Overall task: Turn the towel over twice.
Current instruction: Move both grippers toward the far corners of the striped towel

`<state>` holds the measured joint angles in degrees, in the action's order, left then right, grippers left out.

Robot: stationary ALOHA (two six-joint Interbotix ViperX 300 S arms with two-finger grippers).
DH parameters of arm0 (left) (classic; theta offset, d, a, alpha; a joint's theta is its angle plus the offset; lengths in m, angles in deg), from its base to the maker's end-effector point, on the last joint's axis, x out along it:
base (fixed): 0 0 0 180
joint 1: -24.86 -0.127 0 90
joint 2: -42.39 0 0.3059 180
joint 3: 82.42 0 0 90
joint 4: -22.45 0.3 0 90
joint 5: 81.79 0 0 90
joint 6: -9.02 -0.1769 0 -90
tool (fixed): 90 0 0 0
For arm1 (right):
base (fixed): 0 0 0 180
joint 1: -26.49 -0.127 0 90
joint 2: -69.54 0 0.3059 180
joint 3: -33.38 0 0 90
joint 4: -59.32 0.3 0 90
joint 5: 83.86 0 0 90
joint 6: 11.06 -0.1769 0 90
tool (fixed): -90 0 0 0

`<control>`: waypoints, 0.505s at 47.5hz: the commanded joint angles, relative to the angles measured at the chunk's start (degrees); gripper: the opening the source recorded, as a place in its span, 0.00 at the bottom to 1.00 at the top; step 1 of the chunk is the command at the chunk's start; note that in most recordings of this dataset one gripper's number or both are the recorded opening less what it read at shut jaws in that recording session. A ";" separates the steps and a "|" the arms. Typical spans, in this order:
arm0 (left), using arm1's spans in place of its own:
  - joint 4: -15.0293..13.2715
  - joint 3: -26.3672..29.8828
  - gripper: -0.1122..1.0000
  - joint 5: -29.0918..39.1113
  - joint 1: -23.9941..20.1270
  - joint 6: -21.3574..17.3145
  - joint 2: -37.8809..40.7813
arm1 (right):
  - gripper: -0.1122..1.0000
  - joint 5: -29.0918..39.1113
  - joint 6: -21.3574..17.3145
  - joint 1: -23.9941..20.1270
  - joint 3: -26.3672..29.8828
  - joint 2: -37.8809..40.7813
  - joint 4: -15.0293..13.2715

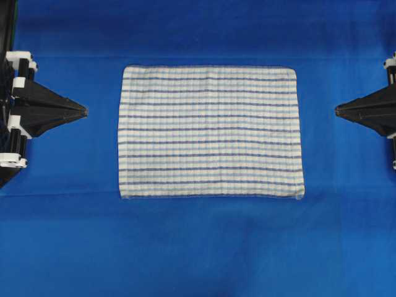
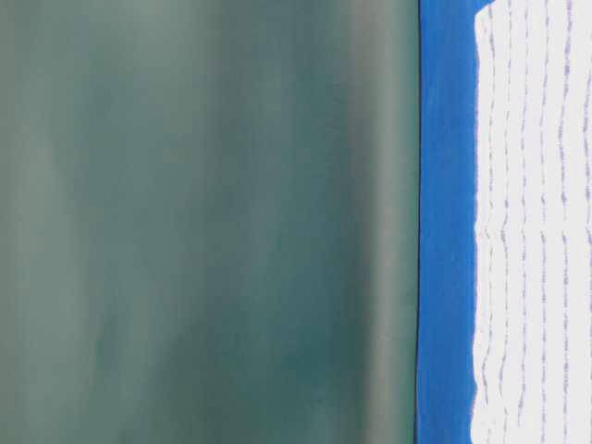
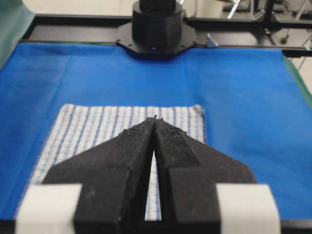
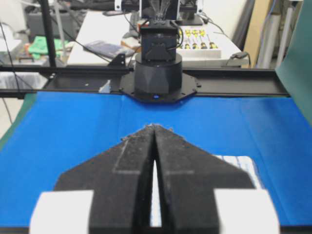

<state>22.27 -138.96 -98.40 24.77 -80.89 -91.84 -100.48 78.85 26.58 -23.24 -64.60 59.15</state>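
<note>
- The left end effector [image 3: 155,118], made of black pointed fingers [image 3: 131,146] with white tape at the back, is closed. Its two tips touch, and it holds nothing.
- The right end effector [image 4: 155,126] looks the same. It is closed too, tips together, with nothing in it.
- In the view from above, the left end effector [image 1: 83,112] sits at the left edge and the right end effector [image 1: 338,111] at the right edge. Both point in toward the middle, facing each other.
- Between them lies the big white woven towel with thin dark-blue and light-blue stripes [image 1: 210,132]. It lies flat and spread out in the middle of the counter with the plain blue cover [image 1: 198,247].
- The towel's long side runs left to right in the view from above, from one end effector toward the other. Its stripes run the same way.
- Both end effectors are well apart from the towel, with bare blue cover between them and its short edges.
- Nothing lies on top of the towel, and its edges look straight, with a small bump at the near right corner.
- In the left wrist view, the towel [image 3: 97,131] lies past the tips, and farther off stands the black round base of the other arm [image 3: 157,27].
- In the right wrist view, a corner of the towel [image 4: 241,165] peeks out beside the fingers [image 4: 180,161], and the far black arm base [image 4: 158,68] stands at the counter's end.
- In the table-level view, a dull green curtain [image 2: 203,222] hangs behind the counter.
</note>
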 commanded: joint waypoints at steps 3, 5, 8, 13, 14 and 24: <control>-0.70 1.05 0.10 -0.79 -3.25 -1.14 1.41 | 0.10 0.09 -0.18 3.52 1.85 1.14 0.09; -0.70 0.97 0.10 -0.97 -4.04 -1.58 2.02 | 0.10 1.14 -0.35 5.89 1.93 2.11 0.09; -0.70 0.79 0.10 -1.05 -5.45 -2.55 3.16 | 0.10 2.46 -0.44 8.96 2.02 3.52 0.09; -0.70 0.70 0.10 -1.14 -7.91 -3.08 6.33 | 0.10 3.96 -0.44 13.36 1.93 6.33 0.09; -0.70 0.70 0.10 -1.14 -8.44 -3.08 6.94 | 0.10 4.04 -0.44 14.15 1.85 7.03 0.18; -0.70 0.62 0.10 -3.16 -14.77 -3.16 15.64 | 0.10 4.22 -0.44 20.57 1.85 14.77 0.09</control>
<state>21.57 -138.96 -100.07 11.85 -83.79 -78.74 -96.08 78.50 45.65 -22.72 -52.21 59.06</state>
